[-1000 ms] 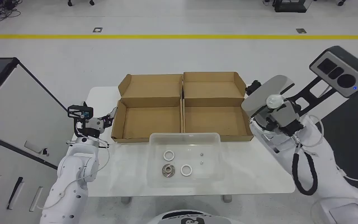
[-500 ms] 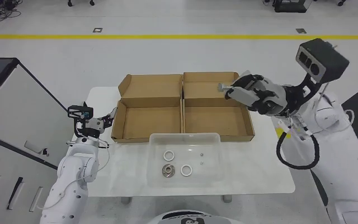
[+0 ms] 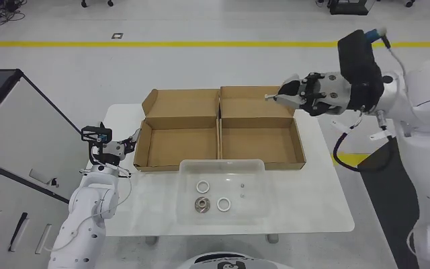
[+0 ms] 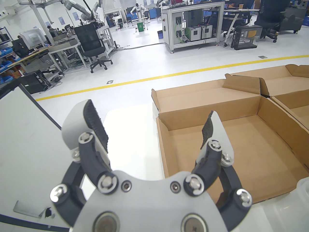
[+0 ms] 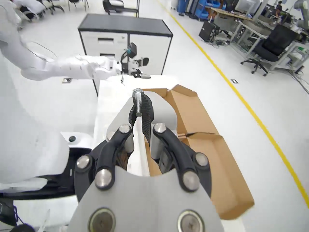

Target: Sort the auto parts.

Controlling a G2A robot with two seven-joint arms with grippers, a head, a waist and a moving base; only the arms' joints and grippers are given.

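My right gripper (image 3: 277,95) is shut on a steel bolt (image 3: 269,98), held in the air over the back flap of the right cardboard box (image 3: 259,144). The right wrist view shows the bolt (image 5: 137,103) pinched between the black pads, head outward. Beside the left cardboard box (image 3: 178,146), my left gripper (image 3: 132,142) stands open with nothing in it; only that box's left edge shows between its fingers. A clear bin (image 3: 222,163) at the table's front holds two white rings (image 3: 202,186) (image 3: 224,204), a metal bushing (image 3: 201,204) and small screws (image 3: 242,180).
Both boxes stand side by side with their lids folded back, and both floors are bare. The white table (image 3: 322,195) has free room to the right of the bin. A grey cabinet (image 3: 27,128) stands off the table's left edge.
The right arm has swung down from the table's right side and carried the bolt left and back, over the right box's rear flap. The left arm has kept still.
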